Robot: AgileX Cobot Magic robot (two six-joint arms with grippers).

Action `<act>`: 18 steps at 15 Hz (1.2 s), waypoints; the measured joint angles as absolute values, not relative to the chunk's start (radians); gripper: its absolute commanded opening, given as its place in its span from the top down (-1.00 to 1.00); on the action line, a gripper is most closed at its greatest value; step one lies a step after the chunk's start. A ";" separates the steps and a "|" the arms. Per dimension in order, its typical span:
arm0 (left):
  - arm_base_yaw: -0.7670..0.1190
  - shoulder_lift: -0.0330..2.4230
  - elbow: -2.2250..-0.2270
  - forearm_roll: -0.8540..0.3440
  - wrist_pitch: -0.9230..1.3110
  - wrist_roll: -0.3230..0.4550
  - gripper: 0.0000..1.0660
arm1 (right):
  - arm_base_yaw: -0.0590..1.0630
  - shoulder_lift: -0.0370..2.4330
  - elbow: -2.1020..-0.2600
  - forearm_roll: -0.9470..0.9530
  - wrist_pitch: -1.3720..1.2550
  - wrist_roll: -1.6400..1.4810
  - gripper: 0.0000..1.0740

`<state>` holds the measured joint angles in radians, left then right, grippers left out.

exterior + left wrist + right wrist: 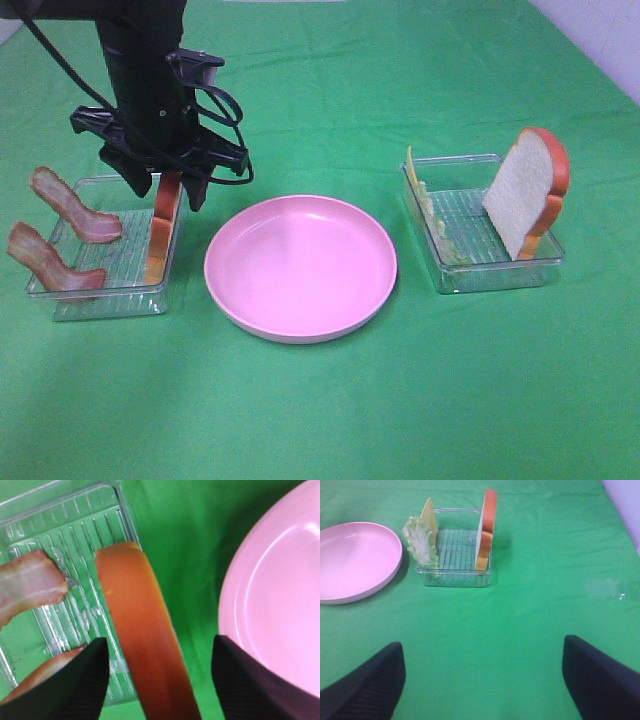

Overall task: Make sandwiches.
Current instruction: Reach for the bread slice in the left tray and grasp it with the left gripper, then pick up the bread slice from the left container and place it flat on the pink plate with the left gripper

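Straddles, with left hand (166,190), the bread slice (160,240) propped on edge in the clear tray (100,305) left of the pink plate (300,335): crust up, likely easy to pinch. Fingers apart, not yet gripping. Right hand (482,680) wide, empty, right of plate.

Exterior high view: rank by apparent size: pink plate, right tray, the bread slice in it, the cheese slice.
1. pink plate
2. right tray
3. bread slice
4. cheese slice, which is nearly edge-on, so only a sliver shows
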<state>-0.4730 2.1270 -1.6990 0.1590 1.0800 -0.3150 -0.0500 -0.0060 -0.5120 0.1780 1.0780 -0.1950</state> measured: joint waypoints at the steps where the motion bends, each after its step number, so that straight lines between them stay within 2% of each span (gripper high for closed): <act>1: -0.473 2.127 -1.699 0.159 1.081 -0.315 0.36 | -0.050 -0.006 -0.512 0.178 1.078 -0.195 -0.50; 5: -0.472 2.127 -1.699 0.173 1.095 -0.319 0.85 | -0.050 -0.006 -0.512 0.178 1.078 -0.195 -0.50; 7: -0.472 2.127 -1.699 0.173 1.104 -0.319 1.00 | -0.050 -0.006 -0.512 0.178 1.078 -0.195 -0.50; 13: -0.472 1.978 -1.699 0.165 1.155 -0.311 1.00 | -0.050 -0.006 -0.512 0.178 1.078 -0.195 -0.50; 15: -0.468 1.901 -1.699 0.133 1.156 -0.266 1.00 | -0.050 -0.006 -0.512 0.178 1.078 -0.195 -0.50; 16: -0.451 1.864 -1.699 0.067 1.156 -0.222 1.00 | -0.050 -0.006 -0.512 0.178 1.078 -0.195 -0.50; 18: -0.374 1.824 -1.699 -0.140 1.155 -0.078 1.00 | -0.050 -0.006 -0.512 0.178 1.078 -0.195 -0.50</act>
<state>-0.3740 1.8240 -1.6990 -0.1400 1.1550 -0.0780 -0.0500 -0.0060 -0.5120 0.1780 1.0780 -0.1950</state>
